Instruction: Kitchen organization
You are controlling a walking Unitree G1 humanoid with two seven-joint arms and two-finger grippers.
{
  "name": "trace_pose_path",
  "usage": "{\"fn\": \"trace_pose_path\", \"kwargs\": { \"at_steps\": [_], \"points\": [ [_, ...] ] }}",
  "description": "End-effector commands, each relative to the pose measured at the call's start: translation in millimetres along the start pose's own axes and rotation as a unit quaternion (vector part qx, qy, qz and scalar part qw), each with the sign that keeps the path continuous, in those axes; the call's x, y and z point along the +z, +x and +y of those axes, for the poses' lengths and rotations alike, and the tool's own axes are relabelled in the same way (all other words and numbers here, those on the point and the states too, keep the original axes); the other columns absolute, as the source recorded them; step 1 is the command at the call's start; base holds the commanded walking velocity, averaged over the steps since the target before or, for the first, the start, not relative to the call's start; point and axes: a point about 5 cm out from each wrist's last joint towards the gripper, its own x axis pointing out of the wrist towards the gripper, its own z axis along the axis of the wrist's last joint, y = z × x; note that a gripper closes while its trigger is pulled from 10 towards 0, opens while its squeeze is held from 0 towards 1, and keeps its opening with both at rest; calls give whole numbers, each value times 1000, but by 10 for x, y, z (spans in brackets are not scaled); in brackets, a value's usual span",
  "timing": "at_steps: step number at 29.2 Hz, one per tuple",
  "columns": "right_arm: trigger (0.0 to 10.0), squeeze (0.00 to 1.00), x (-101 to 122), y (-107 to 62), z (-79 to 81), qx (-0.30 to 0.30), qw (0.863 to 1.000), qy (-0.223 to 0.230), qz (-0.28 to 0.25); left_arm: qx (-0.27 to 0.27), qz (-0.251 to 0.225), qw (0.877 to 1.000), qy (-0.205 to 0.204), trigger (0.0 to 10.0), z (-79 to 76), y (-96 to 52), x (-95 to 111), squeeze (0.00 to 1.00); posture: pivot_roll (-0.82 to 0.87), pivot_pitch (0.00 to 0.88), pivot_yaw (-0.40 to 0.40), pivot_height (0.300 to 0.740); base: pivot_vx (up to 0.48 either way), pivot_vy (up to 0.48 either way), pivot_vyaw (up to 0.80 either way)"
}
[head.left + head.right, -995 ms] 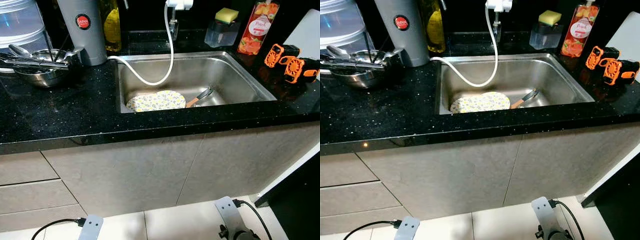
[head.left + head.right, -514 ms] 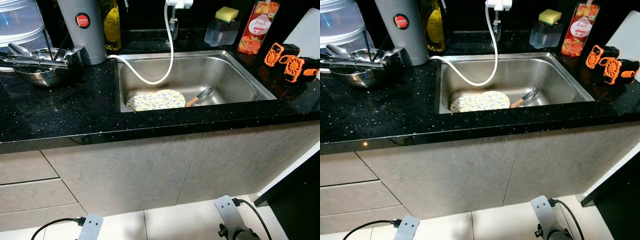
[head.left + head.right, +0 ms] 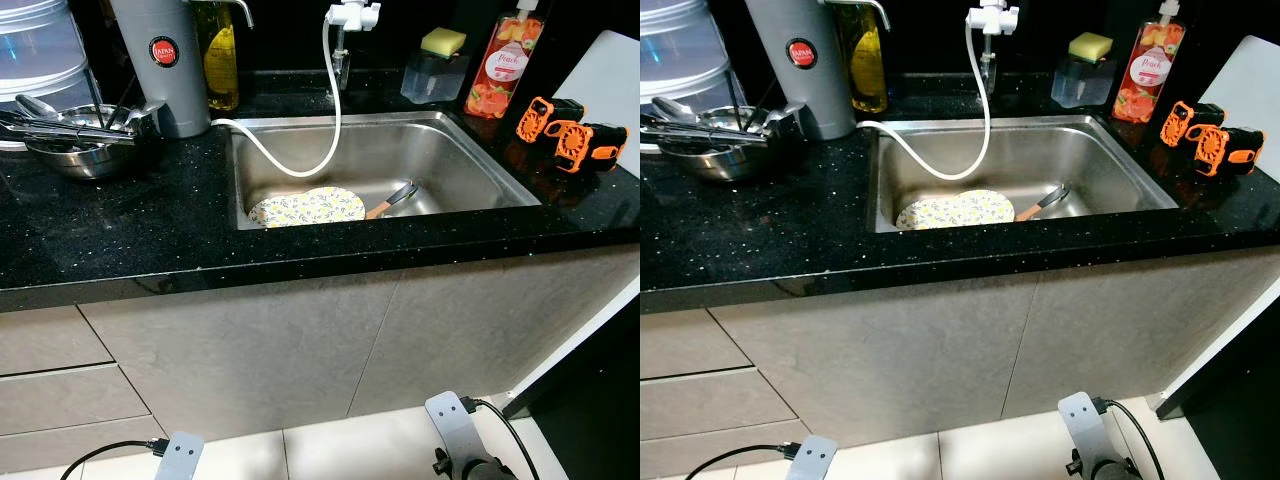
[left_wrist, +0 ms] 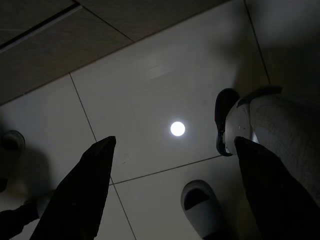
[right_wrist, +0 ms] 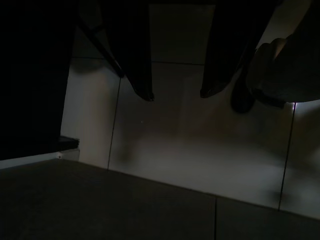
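A speckled black table [image 3: 120,230] surrounds a steel sink [image 3: 470,160] holding a patterned plate [image 3: 306,207]; both pincers, left pincer [image 4: 172,142] and right pincer [image 5: 176,95], hang open and empty above pale floor tiles [image 4: 150,75].

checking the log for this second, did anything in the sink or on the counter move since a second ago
Nothing there moved. The whole picture shifted a little, so the camera moved, not the things. The floral plate and the utensil beside it lie in the sink as before. Both arms hang idle, left gripper and right gripper open over the floor.

Orange-black tools [image 3: 570,138] lie on the counter [image 3: 120,230]; tiled floor [image 4: 165,75] below.
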Motion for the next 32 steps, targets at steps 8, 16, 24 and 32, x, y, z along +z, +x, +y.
{"fn": "trace_pose_path", "kwargs": {
  "at_steps": [8,16,24,32],
  "points": [
    [10000,0,6,3,-16,0,1000,-8,3,-2,4,1000,11,10000,0,-3,-18,0,18,0,-67,740,0,0,0],
    [10000,0,267,42,-149,-40,994,89,-56,4,-18,1000,21,10000,5,-9,2,0,20,0,-57,740,0,0,0],
    [10000,0,507,70,-176,-52,983,145,-102,2,-66,986,152,10000,-6,-8,120,0,48,0,-52,740,0,0,0],
    [10000,0,636,91,11,-31,985,121,-122,2,-161,974,159,10000,-60,0,543,0,72,4,-65,740,0,0,0]
  ]
}}
